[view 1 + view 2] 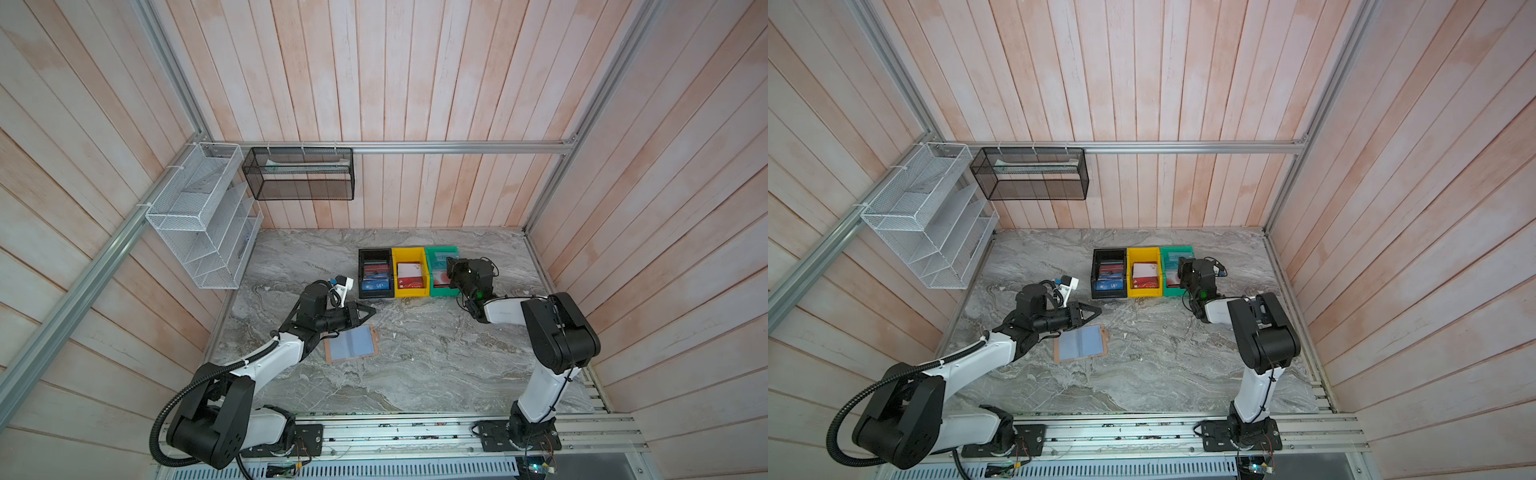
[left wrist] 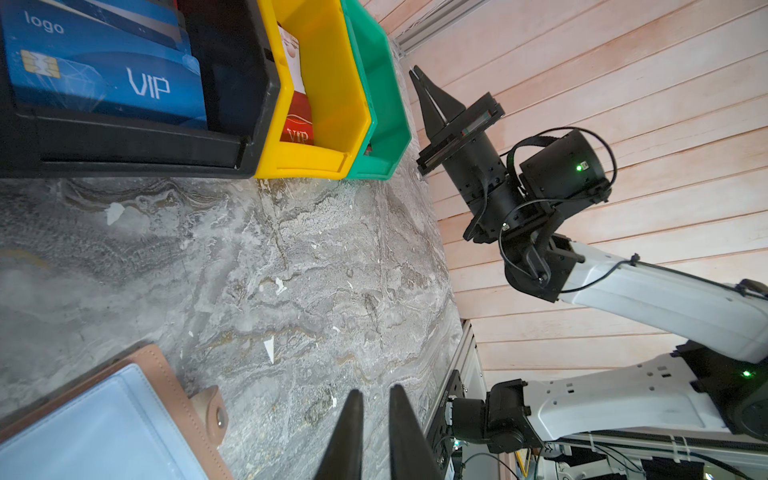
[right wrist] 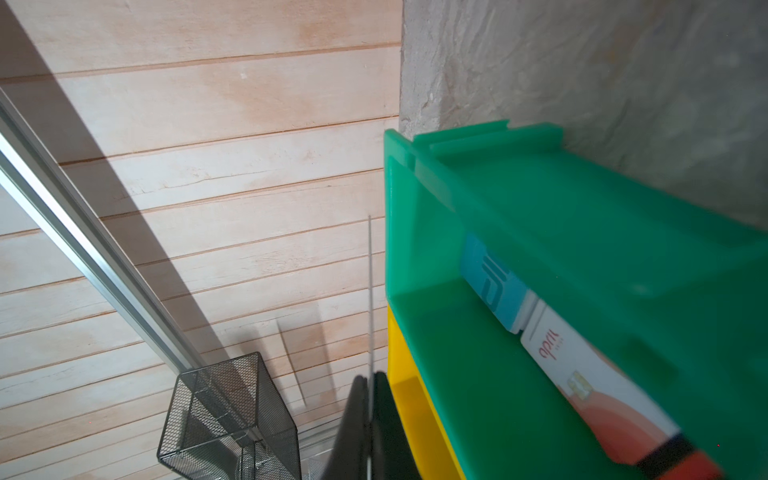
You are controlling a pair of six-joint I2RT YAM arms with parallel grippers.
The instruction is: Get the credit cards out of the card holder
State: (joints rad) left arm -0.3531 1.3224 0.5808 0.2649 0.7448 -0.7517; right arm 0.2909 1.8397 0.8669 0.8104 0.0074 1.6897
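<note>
Card holder open on the table, one credit card pinched at the bins.

We see the card holder (image 1: 351,344) lying open on the marble table (image 1: 415,374), just beside the left gripper (image 2: 376,395), whose fingers stand slightly apart and empty. The right gripper (image 3: 369,380) is clamped on a thin credit card (image 3: 369,291), seen edge-on, beside the green bin (image 3: 540,199). A blue card (image 2: 104,83) lies in the black bin (image 2: 124,145).
</note>
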